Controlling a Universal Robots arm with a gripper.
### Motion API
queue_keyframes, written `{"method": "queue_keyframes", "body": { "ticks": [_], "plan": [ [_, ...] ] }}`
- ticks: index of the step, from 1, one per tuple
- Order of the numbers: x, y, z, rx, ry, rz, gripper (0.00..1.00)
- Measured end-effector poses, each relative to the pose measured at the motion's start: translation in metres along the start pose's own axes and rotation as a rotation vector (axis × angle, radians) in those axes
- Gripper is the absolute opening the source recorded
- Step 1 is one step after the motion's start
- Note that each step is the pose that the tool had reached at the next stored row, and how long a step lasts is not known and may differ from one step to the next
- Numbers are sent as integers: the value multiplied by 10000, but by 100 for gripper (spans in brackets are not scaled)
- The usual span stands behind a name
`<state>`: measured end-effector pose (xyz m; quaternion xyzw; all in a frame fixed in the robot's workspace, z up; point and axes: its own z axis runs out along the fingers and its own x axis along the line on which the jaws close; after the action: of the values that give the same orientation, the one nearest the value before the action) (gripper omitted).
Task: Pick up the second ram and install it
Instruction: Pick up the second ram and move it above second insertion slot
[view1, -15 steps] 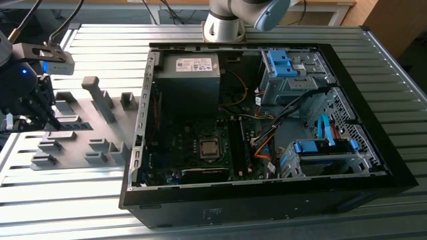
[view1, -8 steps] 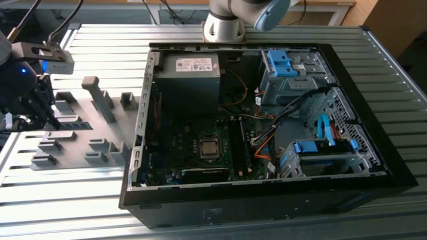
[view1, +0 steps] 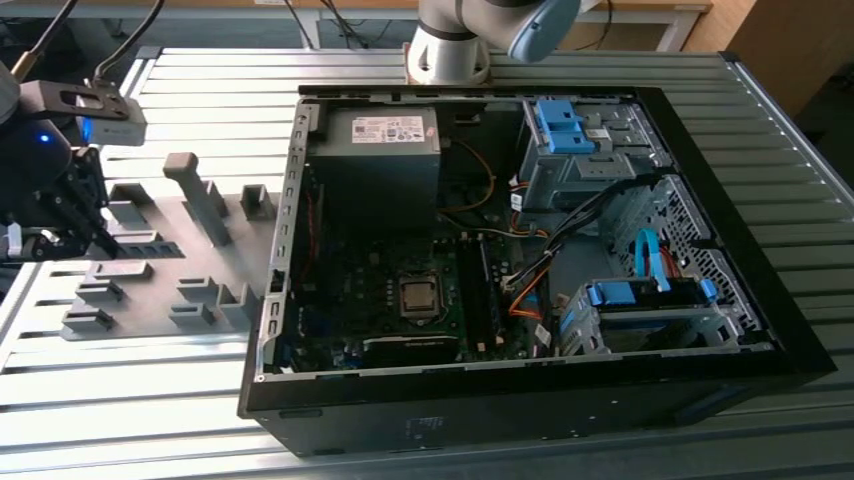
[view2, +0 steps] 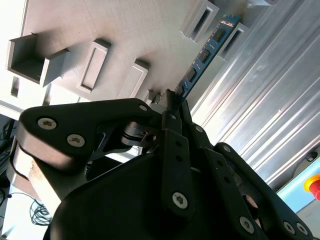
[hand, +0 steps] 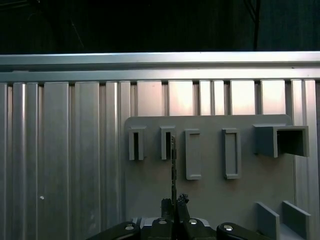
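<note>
Our pincer (view2: 172, 99) is clamped on the near end of the second ram (view2: 206, 51), one black finger on each flat face of the strip. From that grip the second ram runs straight out away from the pincer. In the second wrist view we see its blue-green side with a row of dark chips. In the first wrist view we see it edge-on, as a thin dark line.

Its far end is just beside a narrow slotted block (hand: 167, 142), with a matching block (hand: 136, 144) close by on the side away from the ram. We cannot tell whether the strip touches either block or the grey plate (hand: 150, 200) under it.

More slotted blocks and an open box shape stand on that plate, farther from the pincer. The plate lies on the ribbed metal worktop (hand: 65, 160).

Well apart from the pincer, beyond the plate, an open black computer case (view1: 534, 405) lies on its side on the worktop with its motherboard (view1: 387, 290) exposed.
</note>
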<state>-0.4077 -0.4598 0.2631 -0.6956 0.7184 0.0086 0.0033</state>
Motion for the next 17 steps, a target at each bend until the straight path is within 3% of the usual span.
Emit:
{"method": "queue_keyframes", "body": {
  "ticks": [17],
  "plan": [
    [-1, 1, -68, -3, 2, 0, 14]
  ]
}}
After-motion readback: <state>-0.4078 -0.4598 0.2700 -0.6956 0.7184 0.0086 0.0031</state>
